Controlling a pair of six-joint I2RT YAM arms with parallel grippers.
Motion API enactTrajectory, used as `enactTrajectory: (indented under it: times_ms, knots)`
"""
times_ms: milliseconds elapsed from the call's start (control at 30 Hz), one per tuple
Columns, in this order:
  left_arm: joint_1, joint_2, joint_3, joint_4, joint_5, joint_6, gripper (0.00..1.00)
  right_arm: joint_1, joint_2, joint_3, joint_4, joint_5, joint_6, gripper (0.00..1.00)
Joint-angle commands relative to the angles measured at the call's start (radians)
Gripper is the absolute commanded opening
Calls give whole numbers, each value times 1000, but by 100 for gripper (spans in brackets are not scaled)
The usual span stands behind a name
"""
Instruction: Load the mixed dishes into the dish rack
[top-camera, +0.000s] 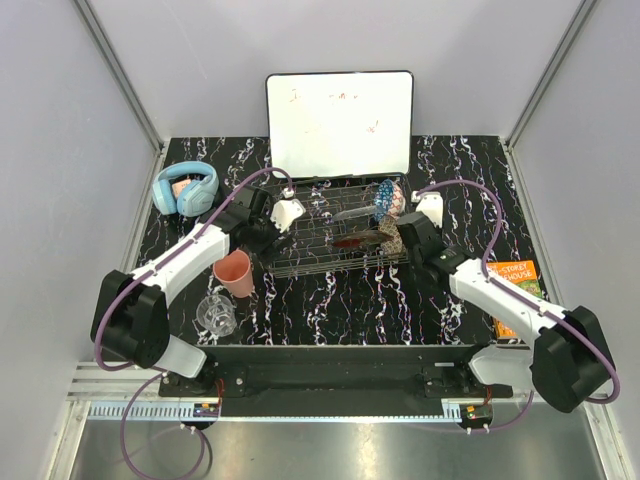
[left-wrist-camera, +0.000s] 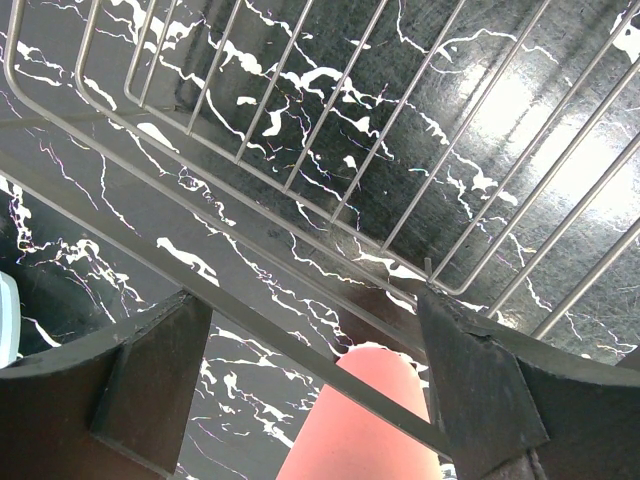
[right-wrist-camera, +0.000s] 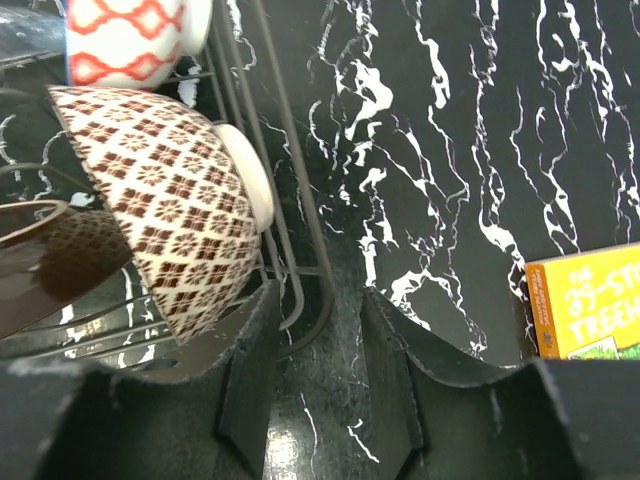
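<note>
The silver wire dish rack (top-camera: 335, 228) stands mid-table. In it stand the blue patterned bowl (top-camera: 384, 190), the beige patterned bowl (top-camera: 398, 207), the brown glass dish (top-camera: 357, 240) and the clear glass dish (top-camera: 352, 212). The pink cup (top-camera: 234, 272) and the clear glass mug (top-camera: 216, 313) stand on the table left of the rack. My left gripper (top-camera: 266, 236) is open at the rack's left edge; the rack's rim wire (left-wrist-camera: 250, 320) crosses between its fingers, above the pink cup (left-wrist-camera: 360, 425). My right gripper (top-camera: 408, 234) is open at the rack's right corner (right-wrist-camera: 300, 285), beside the beige bowl (right-wrist-camera: 170, 200).
A white whiteboard (top-camera: 340, 120) leans behind the rack. Light-blue headphones (top-camera: 185, 188) lie at the far left. An orange book (top-camera: 515, 282) lies at the right; it also shows in the right wrist view (right-wrist-camera: 590, 300). A red-orange lattice-patterned piece (right-wrist-camera: 130, 40) sits above the beige bowl.
</note>
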Motion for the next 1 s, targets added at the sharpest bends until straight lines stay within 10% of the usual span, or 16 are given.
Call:
enactTrajectory:
  times_ms: [0,967]
  knots:
    - [6,-50,37,26,21,-5,86,-14,27,62,-62,-30,50,45]
    - [6,-39,62,29,16,-2,85,93,-138,0,-376,-244,369,36]
